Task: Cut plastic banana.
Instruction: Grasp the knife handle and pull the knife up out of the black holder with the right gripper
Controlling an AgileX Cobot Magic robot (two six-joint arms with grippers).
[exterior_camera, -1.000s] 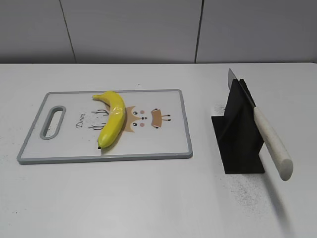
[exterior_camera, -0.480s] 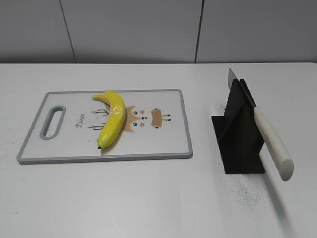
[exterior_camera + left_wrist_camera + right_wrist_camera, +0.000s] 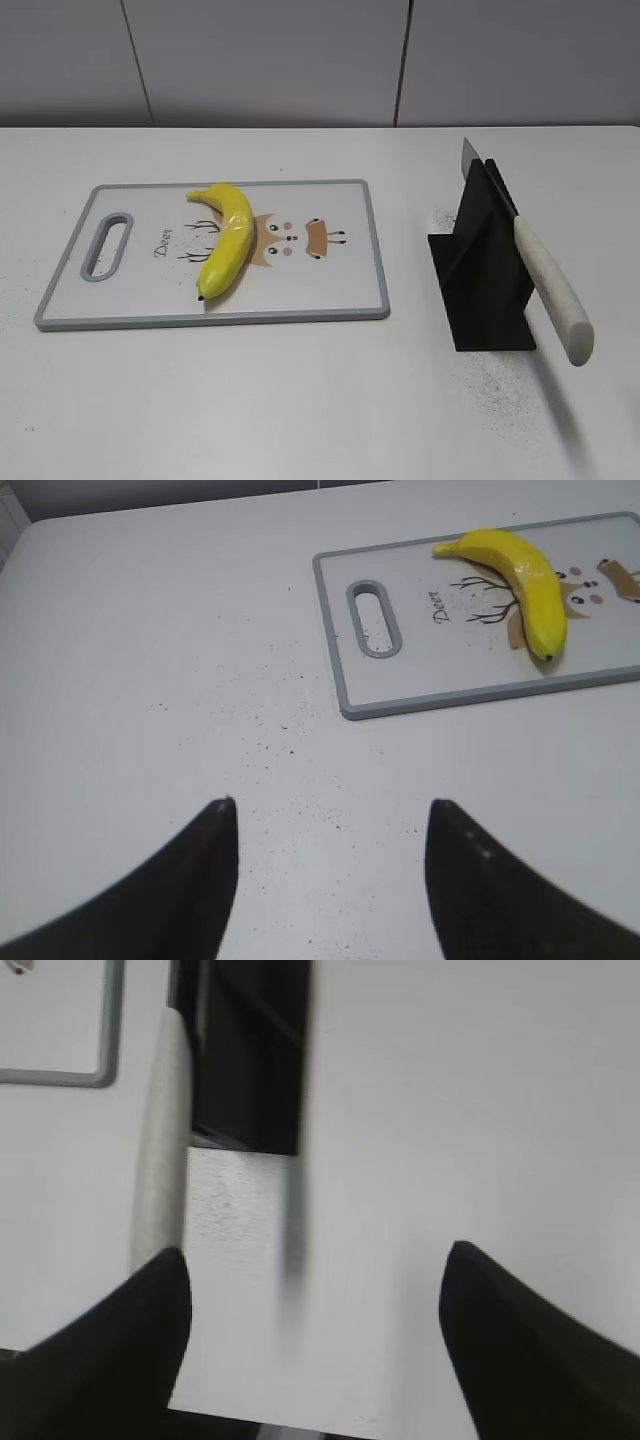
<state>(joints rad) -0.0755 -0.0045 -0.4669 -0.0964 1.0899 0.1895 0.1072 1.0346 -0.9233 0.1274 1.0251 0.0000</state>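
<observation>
Exterior view: plastic banana [image 3: 227, 245] on board [image 3: 330, 290].

A: How many things sit on the table [image 3: 300, 400]?

B: One plastic banana [image 3: 227, 245], one cutting board [image 3: 340, 205], one knife [image 3: 545, 285], one black stand [image 3: 485, 275].

A: And grippers?

B: Two, one per wrist view.

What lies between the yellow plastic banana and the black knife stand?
In the exterior view, only cutting board and bare white table separate the yellow plastic banana from the black knife stand.
</observation>
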